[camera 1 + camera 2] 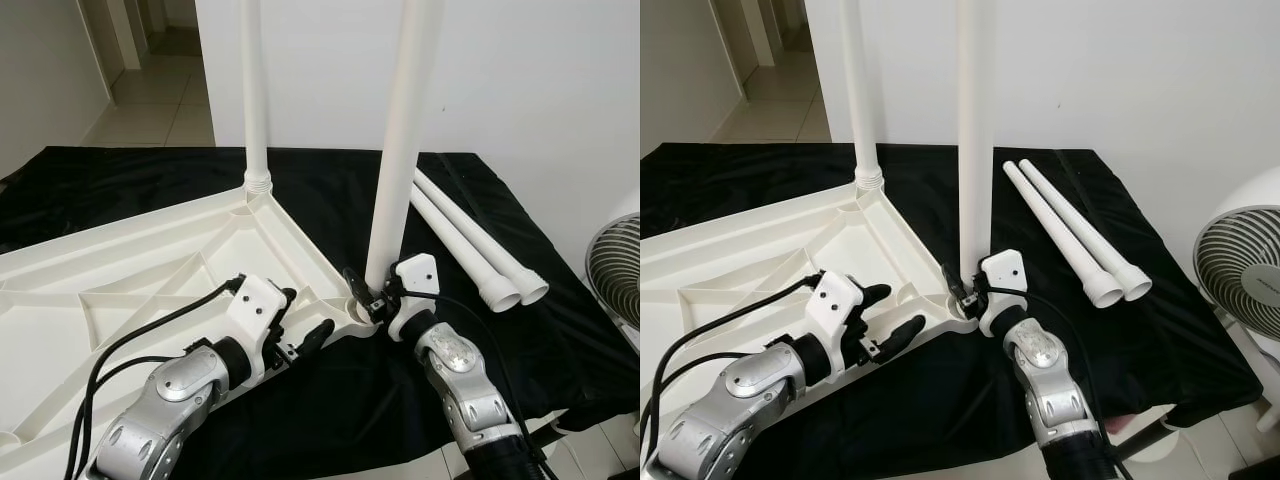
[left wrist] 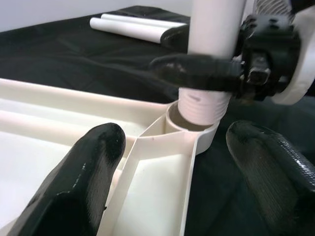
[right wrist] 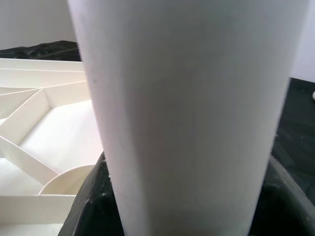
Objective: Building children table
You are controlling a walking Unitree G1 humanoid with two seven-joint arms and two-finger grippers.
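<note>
Nearest the robot, the left gripper [image 1: 305,335] rests at the near edge of the upturned white tabletop [image 1: 120,270], its black fingers [image 2: 83,182] spread wide and holding nothing, pointed toward the corner socket [image 2: 189,125] just ahead of them. The right gripper [image 1: 365,290] is pinched around the foot of an upright table leg [image 1: 395,150], right above that same socket.

The coming move seems to turn on how leg and socket line up. In the left wrist view the threaded end of the leg sits at the mouth of the socket, with part of the thread exposed above the rim, so I judge it not fully seated. The leg's long axis stands close to vertical, leaning slightly, and the socket lies directly below it. The right arm has the leg; the left is nearer the tabletop rim and could steady it.

Farther back, a second leg [image 1: 255,90] stands fitted in the far corner. To the right, two loose legs [image 1: 470,245] lie side by side on the black-draped worktop [image 1: 100,180], well apart from both grippers.
</note>
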